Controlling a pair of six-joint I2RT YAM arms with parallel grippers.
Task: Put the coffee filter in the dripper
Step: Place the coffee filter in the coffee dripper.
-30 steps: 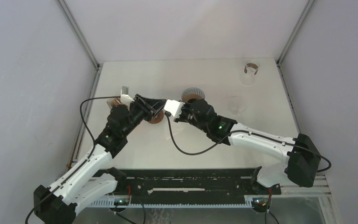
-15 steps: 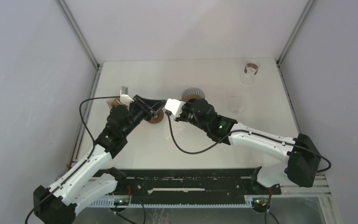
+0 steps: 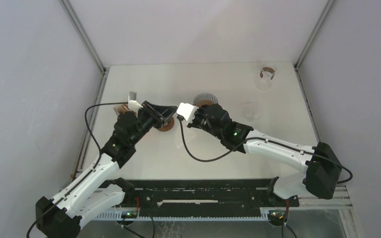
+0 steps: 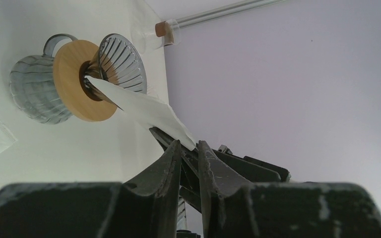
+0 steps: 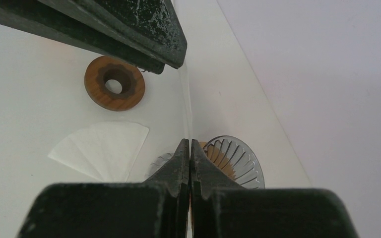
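The white coffee filter (image 4: pixel 139 106) hangs in the air between my two grippers over the middle of the table. My right gripper (image 5: pixel 188 142) is shut on its edge, which shows as a thin line (image 5: pixel 186 109). My left gripper (image 4: pixel 189 144) has its jaws a narrow gap apart, with the filter's corner at its tips. In the top view the left gripper (image 3: pixel 168 112) and right gripper (image 3: pixel 175 115) meet tip to tip. The glass dripper (image 3: pixel 206 100) with ribbed cone and wooden collar stands just behind them; it also shows in the left wrist view (image 4: pixel 119 62) and the right wrist view (image 5: pixel 233 158).
A second folded filter (image 5: pixel 101 148) lies flat on the table. A wooden ring (image 3: pixel 166 126) lies under the grippers, also in the right wrist view (image 5: pixel 114 89). A clear glass (image 3: pixel 251 111) stands at mid right and a glass jar (image 3: pixel 266 77) at the back right corner.
My right gripper has barely moved with the filter. The left arm has barely moved.
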